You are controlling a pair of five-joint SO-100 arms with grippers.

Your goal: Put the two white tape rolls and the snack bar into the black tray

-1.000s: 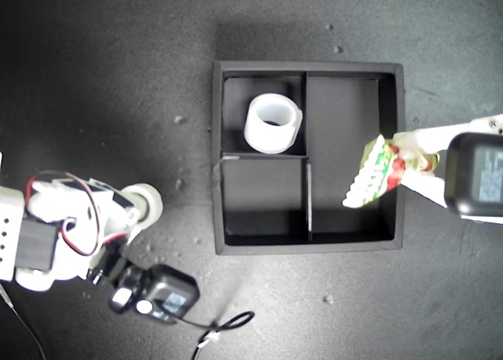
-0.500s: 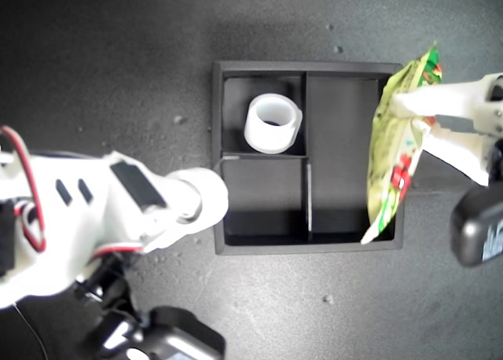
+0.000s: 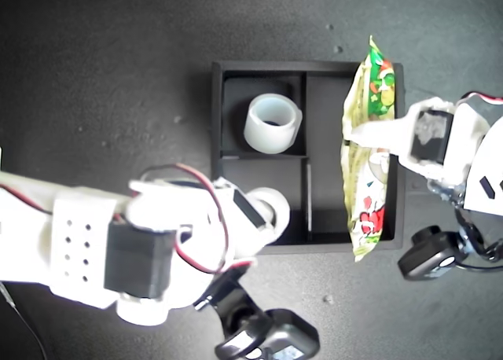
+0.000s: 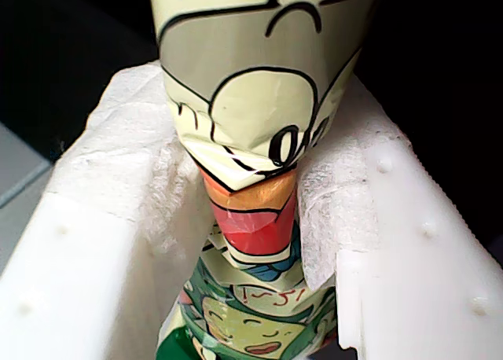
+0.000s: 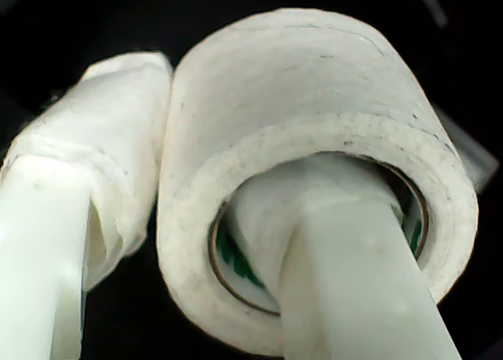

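Observation:
The black tray (image 3: 299,64) lies in the middle of the exterior view. One white tape roll (image 3: 273,123) stands in its upper small compartment. The other white tape roll (image 3: 269,209) (image 5: 314,116) hangs over the lower small compartment. My second gripper (image 3: 259,214) (image 5: 212,163) is shut on it, one finger through its centre and one outside. The snack bar (image 3: 366,163) (image 4: 251,179) is held lengthwise over the long compartment on the exterior view's right. My first gripper (image 3: 377,132) (image 4: 255,211) is shut on its middle.
Both white arms reach in from the exterior view's left and right sides. Black camera housings hang below them (image 3: 428,254) (image 3: 271,340). Red and black wires (image 3: 208,218) loop over the second arm. Dark matte tabletop (image 3: 118,77) surrounds the tray.
The second arm swung in from the exterior view's left, carrying its roll over the tray's lower small compartment. The first gripper turned the snack bar lengthwise and shifted it over the long compartment.

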